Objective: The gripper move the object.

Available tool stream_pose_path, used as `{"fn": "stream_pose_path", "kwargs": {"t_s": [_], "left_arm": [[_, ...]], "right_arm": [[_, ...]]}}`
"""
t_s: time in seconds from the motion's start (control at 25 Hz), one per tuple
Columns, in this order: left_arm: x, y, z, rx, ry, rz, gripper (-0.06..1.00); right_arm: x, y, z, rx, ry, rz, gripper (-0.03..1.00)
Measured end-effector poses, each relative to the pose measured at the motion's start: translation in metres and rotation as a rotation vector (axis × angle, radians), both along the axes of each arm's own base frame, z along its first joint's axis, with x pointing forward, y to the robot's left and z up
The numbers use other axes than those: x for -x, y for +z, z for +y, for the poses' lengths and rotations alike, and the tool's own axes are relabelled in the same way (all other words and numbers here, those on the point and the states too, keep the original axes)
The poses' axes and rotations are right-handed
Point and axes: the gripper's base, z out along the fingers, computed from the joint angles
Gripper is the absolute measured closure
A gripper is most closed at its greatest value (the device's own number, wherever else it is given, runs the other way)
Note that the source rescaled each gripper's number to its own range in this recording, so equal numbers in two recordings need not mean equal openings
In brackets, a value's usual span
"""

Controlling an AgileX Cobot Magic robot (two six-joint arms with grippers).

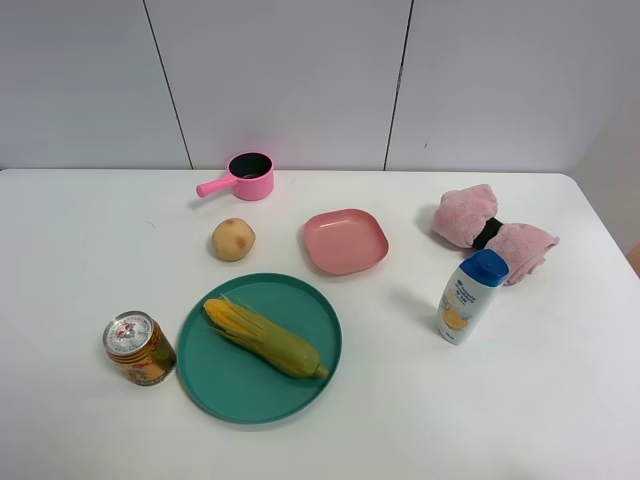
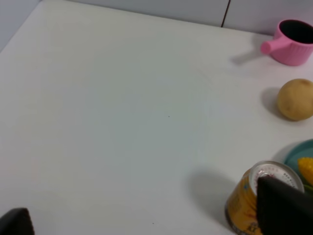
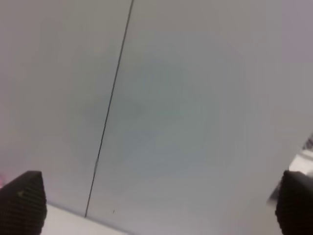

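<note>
Exterior high view: potato [image 1: 233, 239] sits on white tabletop [image 1: 90, 250], untouched, between pink pot [image 1: 249, 176] behind it and teal plate [image 1: 228, 378] in front, with pink plate [image 1: 346, 241] to its right. Corn [image 1: 264, 337] lies on teal plate; can [image 1: 139, 348] just left of it. Neither arm shows here. Left gripper [image 2: 146, 218] fingers spread wide above tabletop, can beside one finger. Right gripper [image 3: 159, 205] also spread, facing wall [image 3: 195, 98]

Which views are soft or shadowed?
Exterior high: sharp and evenly lit, with a faint shadow beside the shampoo bottle. Left wrist: slightly soft, with shadows left of the potato and can. Right wrist: blurry, mostly wall, with both fingertips out of focus.
</note>
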Motion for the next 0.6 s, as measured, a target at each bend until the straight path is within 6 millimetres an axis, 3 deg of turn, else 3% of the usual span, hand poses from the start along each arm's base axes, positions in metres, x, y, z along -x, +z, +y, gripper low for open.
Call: {"fn": "stream_pose_path", "kwargs": {"t_s": [0.2, 0.32, 0.48, 0.6], "left_arm": [[0.000, 0.000, 0.000, 0.000, 0.000, 0.000, -0.06], [0.000, 0.000, 0.000, 0.000, 0.000, 0.000, -0.06], [0.000, 0.000, 0.000, 0.000, 0.000, 0.000, -0.06], [0.000, 0.000, 0.000, 0.000, 0.000, 0.000, -0.06]], "right_arm": [[0.028, -0.036, -0.026, -0.032, -0.013, 0.022, 0.00], [0.044, -0.061, -0.034, -0.024, -0.142, 0.044, 0.00], [0.070, -0.097, -0.032, -0.037, -0.318, 0.090, 0.00], [0.089, -0.128, -0.022, -0.091, -0.347, 0.125, 0.00]]}}
